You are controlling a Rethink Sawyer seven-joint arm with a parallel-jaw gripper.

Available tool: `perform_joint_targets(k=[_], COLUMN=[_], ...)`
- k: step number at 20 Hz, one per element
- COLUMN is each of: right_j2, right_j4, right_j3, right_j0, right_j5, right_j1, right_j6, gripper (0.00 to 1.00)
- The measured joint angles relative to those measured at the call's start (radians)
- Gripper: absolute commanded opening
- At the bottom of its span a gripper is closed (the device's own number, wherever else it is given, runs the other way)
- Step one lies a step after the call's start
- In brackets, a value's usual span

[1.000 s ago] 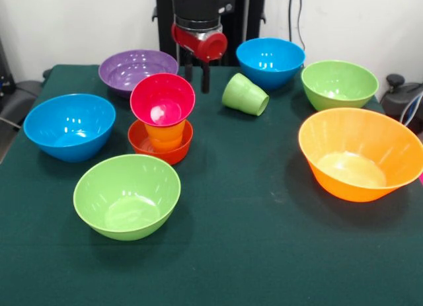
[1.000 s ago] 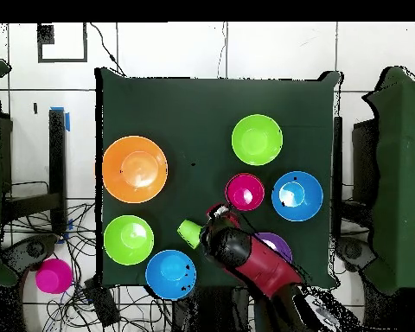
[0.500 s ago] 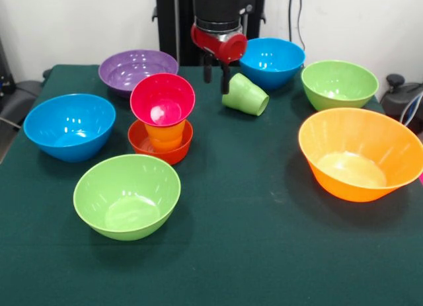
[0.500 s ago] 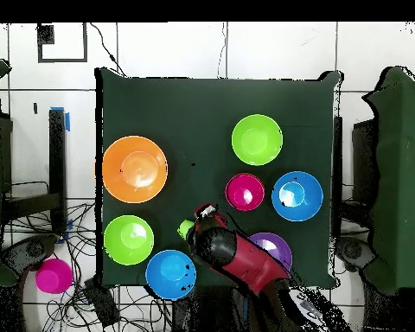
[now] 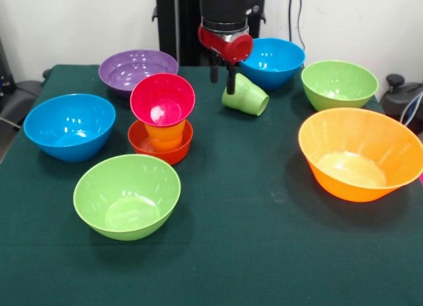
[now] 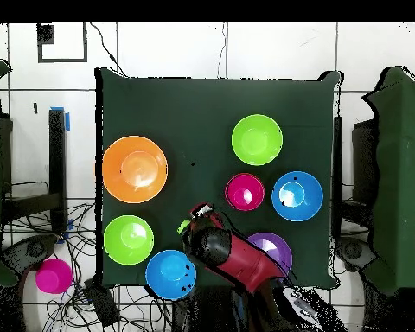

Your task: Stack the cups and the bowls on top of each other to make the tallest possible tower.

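Since the earlier frames the gripper (image 5: 223, 78) has shifted rightward from beside the tower to a spot directly over the light green cup (image 5: 246, 95), and its two dark fingers (image 5: 230, 81) stand apart, released, with nothing between them; the nearer finger overlaps the cup's mouth end in the front view, though contact cannot be confirmed.

Taking the light green cup as landmark, and reading the front view left to right: far to its left sits a blue bowl (image 5: 69, 126), upright on the green table (image 5: 251, 253). Left and behind the cup is the shallow purple bowl (image 5: 135, 69). Left and toward the camera sits a light green bowl (image 5: 127, 195). Just left of the cup stands the tower (image 5: 162, 117): a small red-orange bowl (image 5: 160, 146) at the bottom, an orange cup (image 5: 164, 134) standing in it, and a magenta bowl (image 5: 162, 100) tilted on top. The light green cup itself lies on its side, mouth facing left and away from the camera. Just behind and right of it is the second blue bowl (image 5: 271, 61). Further right sits another light green bowl (image 5: 339, 84), and right and nearer the camera, the largest orange bowl (image 5: 360, 154).

In the overhead view the red and black arm (image 6: 237, 259) covers most of the cup (image 6: 184, 227), leaving only a green sliver showing.
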Motion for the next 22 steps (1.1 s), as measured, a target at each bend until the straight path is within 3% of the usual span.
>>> perform_joint_targets(k=[5,17,22], right_j2=[-0.005,-0.087,-0.1], right_j4=[0.0,-0.001,-0.018], right_j3=[0.0,0.001,0.001], right_j0=[0.012,0.039,0.027], right_j5=[0.019,0.299,0.317], right_j1=[-0.009,-0.109,-0.134], right_j6=[0.007,0.007,0.007], gripper=[1.0,1.0,1.0])
